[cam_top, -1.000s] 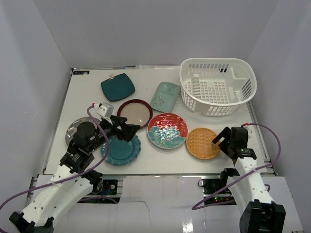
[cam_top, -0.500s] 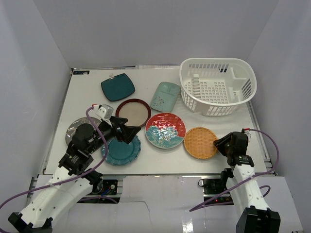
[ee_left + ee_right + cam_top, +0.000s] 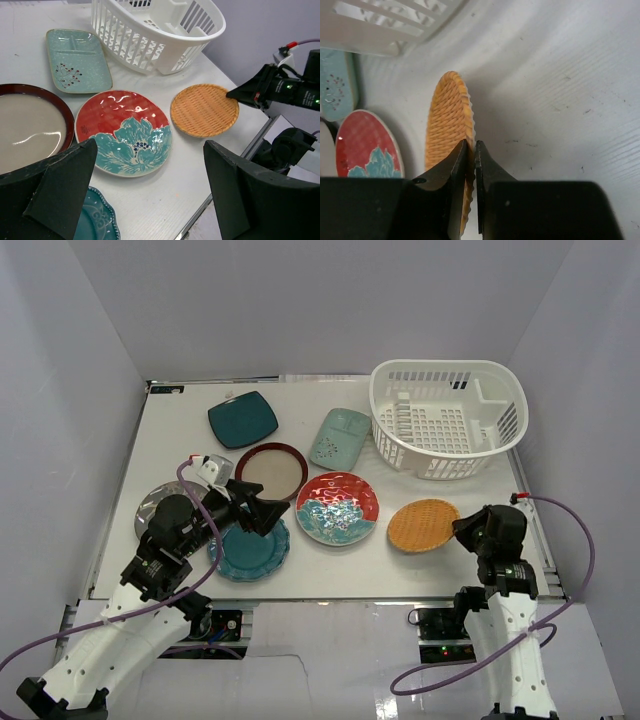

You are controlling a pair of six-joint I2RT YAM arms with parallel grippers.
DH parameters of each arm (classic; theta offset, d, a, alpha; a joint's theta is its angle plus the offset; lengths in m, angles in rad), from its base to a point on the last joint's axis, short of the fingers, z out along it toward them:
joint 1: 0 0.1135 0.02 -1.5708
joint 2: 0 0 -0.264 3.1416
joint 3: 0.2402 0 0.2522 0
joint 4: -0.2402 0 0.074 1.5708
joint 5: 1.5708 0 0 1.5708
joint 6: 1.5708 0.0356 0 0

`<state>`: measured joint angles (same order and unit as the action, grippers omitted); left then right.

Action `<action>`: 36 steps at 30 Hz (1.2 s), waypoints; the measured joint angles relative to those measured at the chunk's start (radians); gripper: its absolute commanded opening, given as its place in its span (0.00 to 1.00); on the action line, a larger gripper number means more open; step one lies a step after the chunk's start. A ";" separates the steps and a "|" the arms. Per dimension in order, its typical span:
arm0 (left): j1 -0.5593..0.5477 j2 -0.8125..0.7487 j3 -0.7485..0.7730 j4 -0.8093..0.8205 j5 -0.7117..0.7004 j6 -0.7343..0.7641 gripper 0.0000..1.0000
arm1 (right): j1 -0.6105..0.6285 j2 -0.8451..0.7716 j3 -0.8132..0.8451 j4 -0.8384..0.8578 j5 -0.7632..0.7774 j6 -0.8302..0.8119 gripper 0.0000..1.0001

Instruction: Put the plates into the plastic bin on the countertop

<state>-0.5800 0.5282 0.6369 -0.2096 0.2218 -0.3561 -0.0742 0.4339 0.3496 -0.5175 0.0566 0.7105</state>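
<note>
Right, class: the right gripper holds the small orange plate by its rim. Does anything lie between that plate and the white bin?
Nothing visible does. Only bare countertop lies between the orange plate in the right gripper and the bin; the plate would only have to clear the bin's near wall.

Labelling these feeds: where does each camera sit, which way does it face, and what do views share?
Top external: above, behind the robot, looking down on countertop, plates, plastic bin; left gripper and right gripper show.
Left wrist: behind the open left gripper, facing rightward; its fingers frame it.
Right wrist: low, looking along the right gripper, shut on the orange plate.
Shared: all three show that plate.
</note>
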 measured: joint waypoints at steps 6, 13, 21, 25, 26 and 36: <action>0.000 0.001 0.000 0.000 0.000 0.000 0.98 | 0.000 -0.025 0.152 -0.073 -0.040 -0.072 0.08; 0.000 0.012 0.000 0.000 0.000 0.000 0.98 | 0.000 -0.016 0.241 -0.125 -0.198 -0.117 0.08; 0.000 0.048 0.000 -0.008 -0.014 0.000 0.98 | 0.001 0.093 0.441 -0.072 -0.467 -0.095 0.08; 0.001 0.058 0.000 -0.016 -0.021 0.000 0.98 | 0.003 0.201 0.506 0.081 -0.516 -0.071 0.08; 0.001 0.059 0.000 -0.017 -0.022 0.000 0.98 | 0.003 0.249 0.529 0.115 -0.511 -0.071 0.08; 0.002 0.075 0.000 -0.024 -0.023 0.001 0.98 | 0.002 0.751 0.711 0.466 -0.253 -0.142 0.08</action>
<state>-0.5781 0.6029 0.6369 -0.2337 0.1986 -0.3553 -0.0719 1.1851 1.0603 -0.0517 -0.1967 0.5682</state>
